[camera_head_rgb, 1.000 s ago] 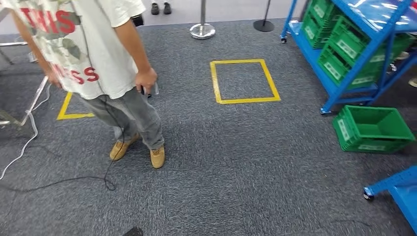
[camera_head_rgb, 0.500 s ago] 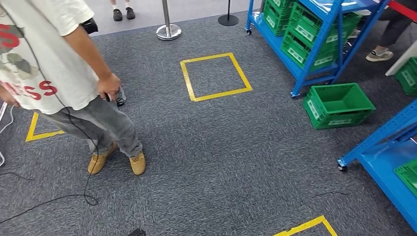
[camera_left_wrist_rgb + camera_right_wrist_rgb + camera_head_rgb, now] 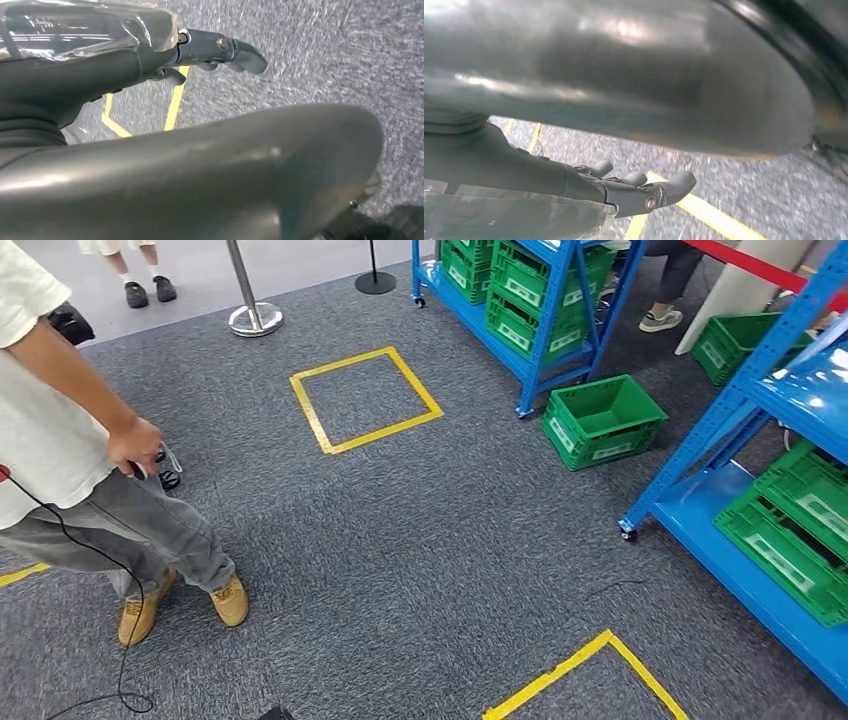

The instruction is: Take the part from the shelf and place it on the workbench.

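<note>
A blue shelf (image 3: 742,406) stands close on the right, with green crates (image 3: 800,530) on its lower level. What lies in them cannot be made out from here. A second blue shelf (image 3: 530,310) with green crates stands further back. My left hand (image 3: 200,50) hangs at my side over the grey carpet, fingers stretched out and holding nothing. My right hand (image 3: 634,190) hangs the same way, fingers apart and empty.
A person (image 3: 70,460) stands at the left holding a small device, with a cable trailing to the floor. A green crate (image 3: 603,420) sits on the carpet by the far shelf. Yellow tape squares (image 3: 365,400) mark the floor. A stanchion (image 3: 253,315) stands behind.
The camera has turned right: the whole scene slid left, the person moved toward the left edge, and the near blue shelf with its crates came in on the right.
</note>
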`<action>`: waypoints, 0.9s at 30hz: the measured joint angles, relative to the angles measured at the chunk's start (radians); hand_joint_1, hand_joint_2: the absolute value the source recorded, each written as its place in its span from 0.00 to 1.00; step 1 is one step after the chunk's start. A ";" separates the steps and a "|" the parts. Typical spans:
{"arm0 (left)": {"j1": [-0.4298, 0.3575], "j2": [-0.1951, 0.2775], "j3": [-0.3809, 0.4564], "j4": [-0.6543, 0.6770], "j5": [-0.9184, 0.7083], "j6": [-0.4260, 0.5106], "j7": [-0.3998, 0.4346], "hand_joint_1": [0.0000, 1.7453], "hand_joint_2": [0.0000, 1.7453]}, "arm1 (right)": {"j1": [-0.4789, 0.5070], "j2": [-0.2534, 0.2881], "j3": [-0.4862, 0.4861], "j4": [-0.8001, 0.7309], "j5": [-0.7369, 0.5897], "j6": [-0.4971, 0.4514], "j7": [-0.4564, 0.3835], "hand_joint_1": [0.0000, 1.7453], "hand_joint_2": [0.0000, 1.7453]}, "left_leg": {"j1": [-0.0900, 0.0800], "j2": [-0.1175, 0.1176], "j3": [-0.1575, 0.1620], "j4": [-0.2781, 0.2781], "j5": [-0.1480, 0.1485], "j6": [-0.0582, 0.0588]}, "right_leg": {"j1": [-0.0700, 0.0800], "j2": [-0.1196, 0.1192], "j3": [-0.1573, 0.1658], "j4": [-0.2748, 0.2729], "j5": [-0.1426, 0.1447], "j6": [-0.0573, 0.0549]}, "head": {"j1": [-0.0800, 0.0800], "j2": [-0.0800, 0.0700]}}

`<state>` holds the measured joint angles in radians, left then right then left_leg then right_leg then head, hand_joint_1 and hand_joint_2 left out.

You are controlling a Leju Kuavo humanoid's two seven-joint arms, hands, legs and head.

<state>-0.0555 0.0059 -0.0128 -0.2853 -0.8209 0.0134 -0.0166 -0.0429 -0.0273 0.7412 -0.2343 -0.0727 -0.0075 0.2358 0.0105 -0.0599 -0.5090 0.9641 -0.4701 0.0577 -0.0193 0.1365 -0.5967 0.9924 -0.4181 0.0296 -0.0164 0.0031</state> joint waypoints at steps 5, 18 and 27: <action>0.004 0.000 -0.006 -0.001 0.005 -0.002 -0.002 0.00 0.00 | -0.006 -0.004 0.000 -0.001 -0.001 -0.001 0.000 0.00 0.00 | -0.004 0.090 0.001 -0.030 0.022 0.004 | -0.001 -0.122 -0.120 0.252 -0.119 0.000 | 0.005 0.000; -0.007 0.013 -0.048 -0.005 0.074 0.004 0.008 0.00 0.00 | -0.019 -0.009 -0.002 -0.011 0.010 0.007 0.020 0.00 0.00 | 0.010 0.087 -0.067 0.156 -0.104 -0.066 | -0.014 -0.144 0.028 0.001 -0.028 -0.024 | 0.001 0.000; -0.002 0.026 -0.076 -0.004 0.102 0.005 0.012 0.00 0.00 | -0.018 -0.004 -0.002 -0.016 0.015 0.010 0.021 0.00 0.00 | 0.001 -0.025 -0.003 0.036 -0.027 -0.014 | 0.000 -0.018 0.009 0.002 -0.001 -0.017 | 0.002 0.000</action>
<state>-0.0577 0.0319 -0.0888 -0.2892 -0.7194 0.0187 -0.0048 -0.0612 -0.0311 0.7393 -0.2501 -0.0572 0.0023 0.2567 0.0118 -0.0854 -0.5124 1.0003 -0.4975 0.0441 -0.0189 0.1187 -0.5873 0.9940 -0.4186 0.0123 -0.0140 0.0031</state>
